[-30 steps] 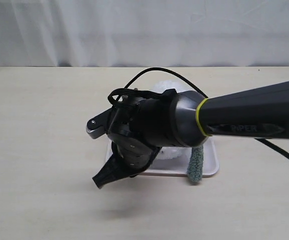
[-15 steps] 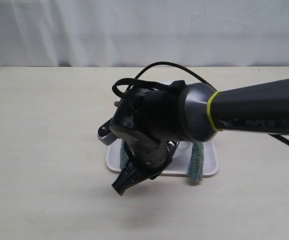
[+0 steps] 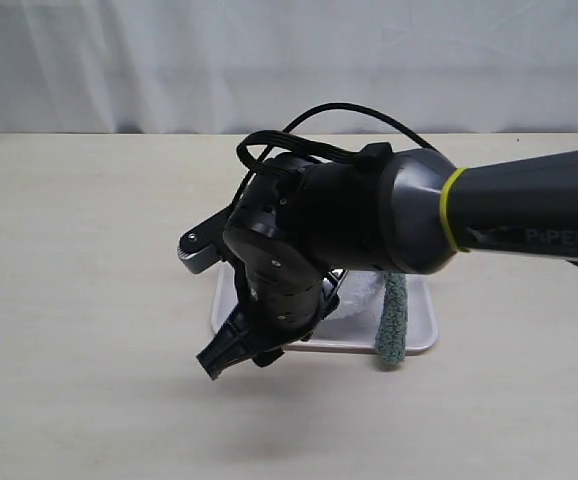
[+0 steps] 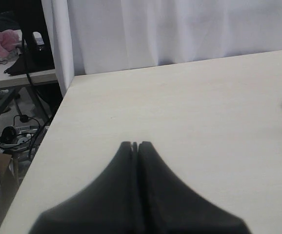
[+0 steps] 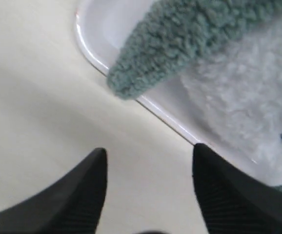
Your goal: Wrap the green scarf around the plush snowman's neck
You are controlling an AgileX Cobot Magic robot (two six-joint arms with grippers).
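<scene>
Green scarf end over tray rim, apart from spread right pincer.

My right claw points downward, jaws spread, nothing between them; my left claw is pressed closed.

Pale beige wood-look tabletop w/ one white rounded-corner plastic tray flat on it.
Tray sits approx. mid-table; tip of fuzzy sage-green plush scarf hangs over tray's front rim, down to tabletop.
</scene>
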